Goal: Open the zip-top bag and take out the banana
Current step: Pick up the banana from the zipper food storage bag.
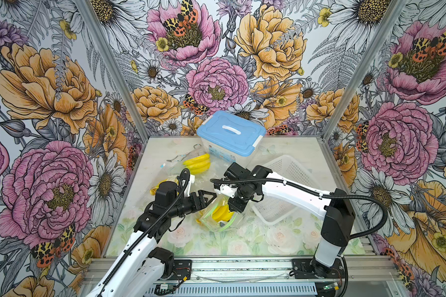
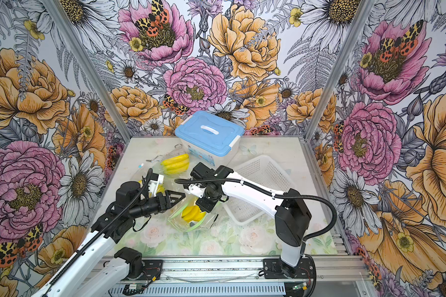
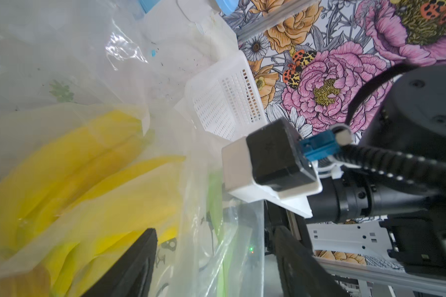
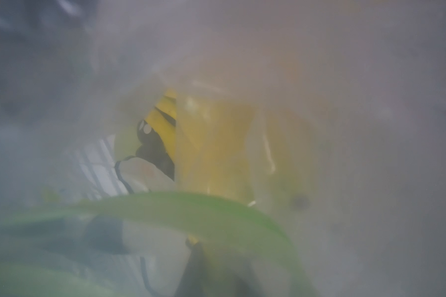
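Note:
The clear zip-top bag [image 1: 218, 223] [image 2: 188, 225] lies mid-table with its green zip rim spread open. A yellow banana bunch [image 1: 220, 213] [image 2: 191, 213] sits inside it. My right gripper [image 1: 234, 207] [image 2: 206, 205] points down at the bag's right rim and is shut on the plastic there. In the right wrist view the film fogs everything, and only the green zip [image 4: 191, 208], the banana [image 4: 216, 144] and a black-and-white printed shape show through. My left gripper [image 1: 211, 196] [image 3: 216, 257] hovers at the bag's left side. It is open, with loose bag plastic [image 3: 204, 205] between the fingers and the banana [image 3: 75, 167] beside it.
A blue-lidded box [image 1: 231, 133] [image 2: 209, 133] stands at the back. A white mesh basket [image 1: 286, 187] [image 2: 263, 190] lies at the right, under the right arm. A second banana bunch [image 1: 197, 164] in clear plastic and a wire clip [image 1: 177, 156] lie at the back left.

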`<state>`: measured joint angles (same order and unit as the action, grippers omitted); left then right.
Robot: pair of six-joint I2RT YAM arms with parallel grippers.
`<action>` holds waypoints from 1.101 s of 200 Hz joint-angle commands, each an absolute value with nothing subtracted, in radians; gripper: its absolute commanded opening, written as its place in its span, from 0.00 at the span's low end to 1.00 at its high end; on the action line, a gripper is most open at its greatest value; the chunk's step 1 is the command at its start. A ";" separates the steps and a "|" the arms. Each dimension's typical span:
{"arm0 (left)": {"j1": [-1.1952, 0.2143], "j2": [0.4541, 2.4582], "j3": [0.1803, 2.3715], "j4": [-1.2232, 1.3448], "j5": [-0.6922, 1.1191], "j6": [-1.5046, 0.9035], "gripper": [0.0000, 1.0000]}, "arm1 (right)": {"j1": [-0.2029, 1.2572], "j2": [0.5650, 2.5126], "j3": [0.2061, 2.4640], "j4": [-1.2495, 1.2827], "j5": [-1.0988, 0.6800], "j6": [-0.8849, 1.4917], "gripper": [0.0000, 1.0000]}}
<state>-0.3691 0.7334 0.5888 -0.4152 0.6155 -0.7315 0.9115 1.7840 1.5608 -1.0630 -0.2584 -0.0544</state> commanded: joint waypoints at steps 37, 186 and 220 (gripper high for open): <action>-0.488 0.845 0.637 -0.457 0.566 -0.596 0.72 | 0.892 1.790 1.603 -1.055 -0.277 -0.073 0.00; -0.624 0.935 0.716 -0.424 -0.061 -0.713 0.24 | 0.936 1.799 1.584 -1.049 -0.301 -0.077 0.00; -0.609 0.845 0.707 -0.507 -0.203 -0.756 0.24 | 0.961 1.761 1.542 -1.043 -0.267 -0.078 0.00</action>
